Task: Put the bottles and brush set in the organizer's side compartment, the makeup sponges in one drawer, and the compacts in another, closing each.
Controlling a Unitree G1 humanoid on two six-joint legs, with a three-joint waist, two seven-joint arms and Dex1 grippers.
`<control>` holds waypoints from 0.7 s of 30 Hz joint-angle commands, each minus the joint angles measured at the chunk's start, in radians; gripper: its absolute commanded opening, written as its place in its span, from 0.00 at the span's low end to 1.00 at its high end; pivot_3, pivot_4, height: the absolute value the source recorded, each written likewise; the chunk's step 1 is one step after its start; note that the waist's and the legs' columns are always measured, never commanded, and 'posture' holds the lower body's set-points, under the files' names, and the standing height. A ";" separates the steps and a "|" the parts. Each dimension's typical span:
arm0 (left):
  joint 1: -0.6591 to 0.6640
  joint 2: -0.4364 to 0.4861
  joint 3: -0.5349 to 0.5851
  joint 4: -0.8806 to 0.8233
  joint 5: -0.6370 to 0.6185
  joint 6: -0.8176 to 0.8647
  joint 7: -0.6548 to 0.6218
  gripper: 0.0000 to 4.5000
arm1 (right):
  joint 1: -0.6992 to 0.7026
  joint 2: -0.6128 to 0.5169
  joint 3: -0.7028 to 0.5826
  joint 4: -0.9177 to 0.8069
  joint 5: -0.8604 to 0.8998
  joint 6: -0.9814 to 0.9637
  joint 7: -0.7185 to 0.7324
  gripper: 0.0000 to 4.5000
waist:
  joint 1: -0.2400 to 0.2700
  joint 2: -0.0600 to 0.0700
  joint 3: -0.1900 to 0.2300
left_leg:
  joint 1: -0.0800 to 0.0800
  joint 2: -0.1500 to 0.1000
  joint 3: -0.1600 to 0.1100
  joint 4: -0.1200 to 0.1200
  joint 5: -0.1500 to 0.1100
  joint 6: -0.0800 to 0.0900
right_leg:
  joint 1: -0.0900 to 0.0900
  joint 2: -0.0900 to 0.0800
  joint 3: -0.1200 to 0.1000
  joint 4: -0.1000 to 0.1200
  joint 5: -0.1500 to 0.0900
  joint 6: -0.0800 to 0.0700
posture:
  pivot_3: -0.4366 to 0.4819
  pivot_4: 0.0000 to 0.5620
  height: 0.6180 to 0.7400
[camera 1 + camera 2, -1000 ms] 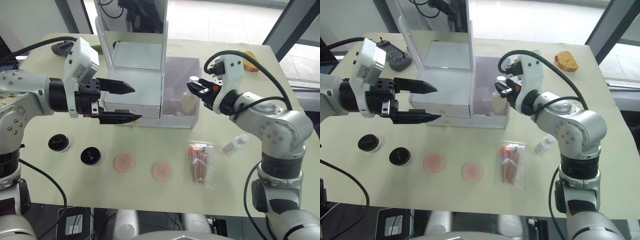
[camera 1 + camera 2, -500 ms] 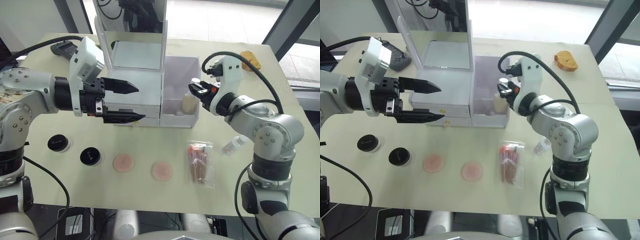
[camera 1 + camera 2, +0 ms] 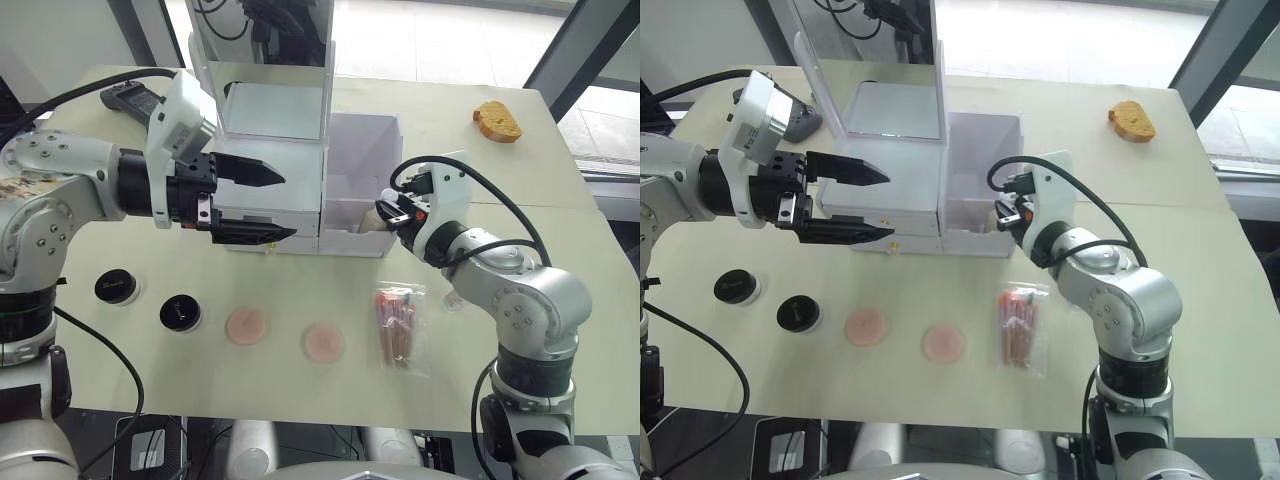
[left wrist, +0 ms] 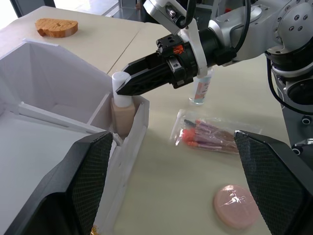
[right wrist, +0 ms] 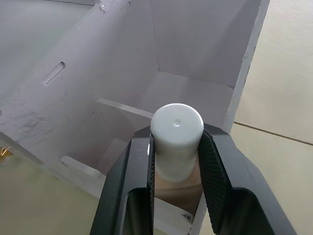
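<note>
My right gripper (image 3: pixel 387 209) is shut on the white cap of the beige-peach bottle (image 4: pixel 122 111). The bottle stands upright just inside the low front wall of the organizer's side compartment (image 3: pixel 365 150). The clear bottle (image 4: pixel 201 90) stands on the table behind my right arm. The brush set (image 3: pixel 400 325) lies flat at front right. Two pink makeup sponges (image 3: pixel 247 326) (image 3: pixel 324 342) and two black compacts (image 3: pixel 117 288) (image 3: pixel 181 313) sit in a row at the front. My left gripper (image 3: pixel 288 207) is open in front of the organizer's (image 3: pixel 270 112) shut drawers.
An upright mirror (image 3: pixel 265 35) rises at the organizer's back. An orange-brown spongy lump (image 3: pixel 498 120) lies at the far right. A black handheld device (image 3: pixel 125 97) lies at the far left. The table's front edge runs just below the sponges.
My right gripper has come down and toward the front with the beige-peach bottle, lowering it into the side compartment. My left gripper has edged slightly right and stays open.
</note>
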 commanded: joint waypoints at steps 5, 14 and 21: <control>-0.035 0.005 0.001 0.010 0.019 -0.031 -0.027 0.95 | -0.008 -0.012 -0.024 -0.027 -0.006 0.008 0.053 0.50 | 0.000 0.000 0.000 | 0.000 0.000 0.000 0.000 0.000 0.000 | 0.000 0.000 0.000 0.000 0.000 0.000 | 0.48 0.27 0.80; -0.025 0.026 0.021 0.071 0.034 -0.054 -0.072 0.95 | -0.111 -0.086 -0.283 -0.083 0.186 0.066 0.171 1.00 | 0.000 0.000 0.000 | -0.004 0.000 0.000 0.001 0.000 0.000 | -0.005 0.000 0.000 0.001 0.000 0.000 | 0.48 0.27 0.80; 0.063 0.221 0.100 0.289 0.123 -0.146 -0.198 0.95 | 0.037 -0.559 -0.602 0.040 0.314 -0.052 0.648 1.00 | 0.009 0.001 0.000 | -0.004 0.000 0.001 -0.003 0.000 0.000 | -0.004 0.000 0.000 -0.001 -0.001 -0.001 | 0.48 0.27 0.80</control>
